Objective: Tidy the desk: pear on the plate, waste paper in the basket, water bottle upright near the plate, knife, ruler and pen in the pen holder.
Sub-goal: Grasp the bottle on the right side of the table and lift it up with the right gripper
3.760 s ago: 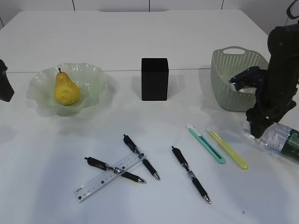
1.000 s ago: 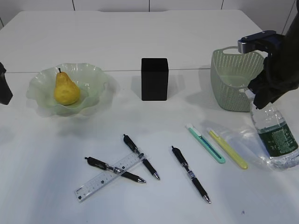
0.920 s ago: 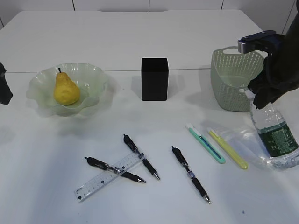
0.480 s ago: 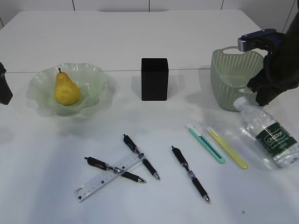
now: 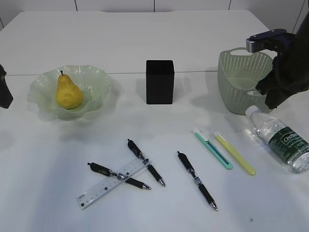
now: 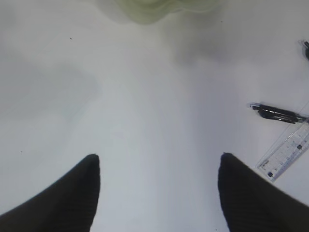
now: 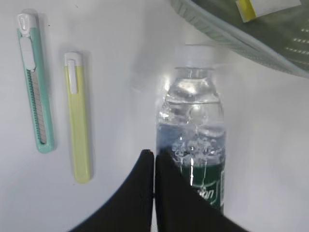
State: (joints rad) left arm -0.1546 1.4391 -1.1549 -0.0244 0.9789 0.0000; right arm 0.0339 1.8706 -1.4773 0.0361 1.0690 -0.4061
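The water bottle (image 5: 280,140) lies on its side on the desk (image 5: 159,38) at the far right, cap toward the basket (image 5: 236,92). My right gripper (image 5: 271,100) hovers above it, shut and empty; in the right wrist view its tips (image 7: 154,153) sit over the bottle's left side (image 7: 193,116). The waste paper (image 7: 263,6) lies in the basket. The pear (image 5: 68,92) sits on the plate (image 5: 99,77). The pen holder (image 5: 160,82) stands mid-desk. The ruler (image 5: 115,182), three pens (image 5: 146,163) and two knives (image 5: 213,150) lie in front. My left gripper (image 6: 158,156) is open and empty.
The teal knife (image 7: 35,82) and the yellow knife (image 7: 78,116) lie side by side, left of the bottle. A pen (image 6: 275,112) and the ruler's end (image 6: 287,154) lie to the right of the left gripper. The desk's right edge is close to the bottle.
The bottle stood upright under my right gripper a second ago; it has tipped over and now lies on its side. The right gripper stays shut above it. The left arm has not moved.
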